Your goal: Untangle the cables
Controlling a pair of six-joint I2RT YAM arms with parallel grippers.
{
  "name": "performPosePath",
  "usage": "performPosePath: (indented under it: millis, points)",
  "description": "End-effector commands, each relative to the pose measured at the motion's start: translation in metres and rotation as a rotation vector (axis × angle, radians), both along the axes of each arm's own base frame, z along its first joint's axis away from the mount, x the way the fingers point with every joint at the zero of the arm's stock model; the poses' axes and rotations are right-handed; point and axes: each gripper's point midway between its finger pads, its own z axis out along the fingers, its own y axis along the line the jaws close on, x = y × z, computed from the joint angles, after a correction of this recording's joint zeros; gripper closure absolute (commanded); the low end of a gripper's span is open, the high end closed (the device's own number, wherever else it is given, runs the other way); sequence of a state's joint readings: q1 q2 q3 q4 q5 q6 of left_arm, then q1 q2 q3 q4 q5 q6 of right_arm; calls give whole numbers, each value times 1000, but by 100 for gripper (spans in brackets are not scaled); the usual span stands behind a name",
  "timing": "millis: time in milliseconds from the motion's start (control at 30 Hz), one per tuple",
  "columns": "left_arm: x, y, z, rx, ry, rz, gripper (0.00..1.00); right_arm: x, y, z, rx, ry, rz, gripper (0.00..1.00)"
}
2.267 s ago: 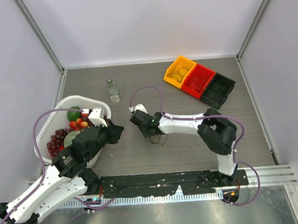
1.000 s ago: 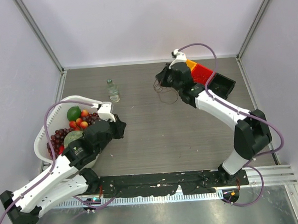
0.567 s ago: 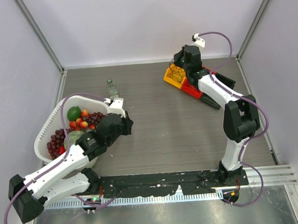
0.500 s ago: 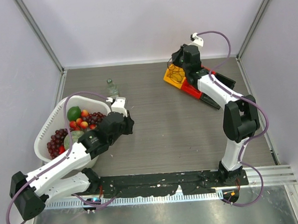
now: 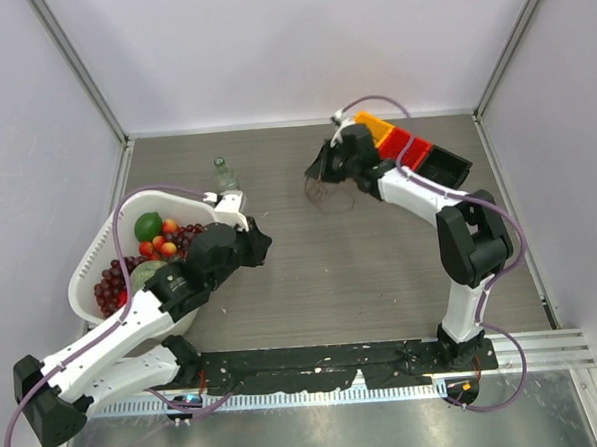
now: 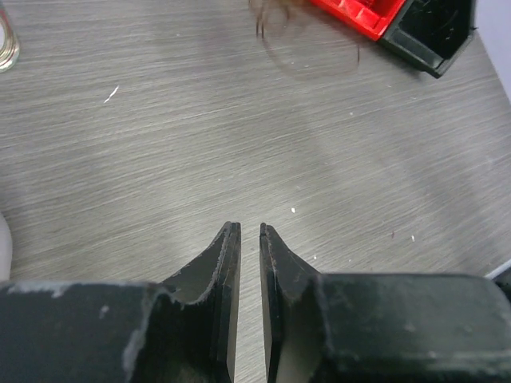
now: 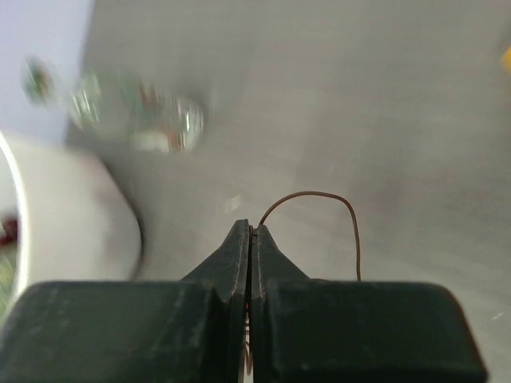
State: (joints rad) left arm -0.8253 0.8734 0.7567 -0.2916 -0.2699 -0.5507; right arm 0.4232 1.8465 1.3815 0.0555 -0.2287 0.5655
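Near left: left gripper (image 6: 249, 233) high over the grey table (image 6: 160, 144). Jaws a narrow slit apart, nothing between them.

Just left of it: white basket (image 5: 99, 244) of fruit, with dark grapes (image 5: 116, 278) and one green fruit (image 5: 148, 226).

Farther back: small clear bottle (image 5: 223, 177), upright.

Far centre: right gripper (image 7: 251, 231) pinched tight on the cables (image 7: 319, 195), thin dark brown strands. Loose loops hang beneath it. Cannot tell whether they touch the table.

Far right, side by side in a row: yellow bin (image 5: 377, 126), red bin (image 5: 415, 149), black bin (image 5: 448, 166).
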Motion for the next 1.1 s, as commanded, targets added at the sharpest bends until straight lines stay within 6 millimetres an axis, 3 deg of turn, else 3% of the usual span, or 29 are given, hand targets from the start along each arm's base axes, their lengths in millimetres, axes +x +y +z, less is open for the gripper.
performPosePath:
  millis: [0,67,100,133,167,233,267,300,333,367,433,567,700,767,800,833,867,900,933,967,1000,1067]
  points:
    - [24,1,3,35,-1,62,81,-84,42,-62,-188,126,314,99]
    - [36,1,1,102,18,46,80,-104,47,-89,-262,145,360,93]
    - [42,3,2,137,18,39,78,-106,45,-95,-271,146,348,74]
    - [47,6,4,169,16,37,77,-105,40,-102,-283,161,315,63]
    - [52,12,3,193,24,48,75,-103,39,-96,-275,154,298,47]
    - [60,24,16,197,27,59,71,-87,36,-78,-274,130,234,42]
    - [64,35,22,194,38,83,68,-69,31,-54,-278,120,157,41]
    - [68,42,32,177,30,99,64,-61,28,-44,-273,117,116,41]
    - [75,55,41,157,18,139,59,-41,18,-22,-261,95,24,40]
    - [80,65,49,138,7,180,54,-30,11,-14,-258,87,-32,39]
    - [84,75,62,97,2,230,46,2,-10,27,-190,63,-176,38]
    - [84,82,70,153,52,223,40,52,-67,53,4,84,-421,38]
    - [83,95,58,295,158,228,40,91,-104,58,135,89,-550,39]
    - [84,93,60,313,176,205,39,113,-111,38,191,141,-581,41]
    - [85,91,60,320,188,195,39,120,-110,44,226,138,-582,42]
    - [87,90,59,329,197,187,39,129,-112,28,247,171,-601,42]
    - [88,89,58,337,207,179,39,137,-110,32,264,160,-597,42]
    - [91,88,58,341,217,170,39,143,-110,19,270,182,-610,42]
    - [93,87,58,344,228,158,39,150,-111,22,291,180,-618,43]
    - [95,88,57,346,239,152,39,154,-110,7,288,205,-628,43]
    - [98,89,59,349,239,151,39,156,-110,7,304,221,-638,43]
    - [103,94,60,351,246,160,39,158,-115,-12,305,266,-684,43]
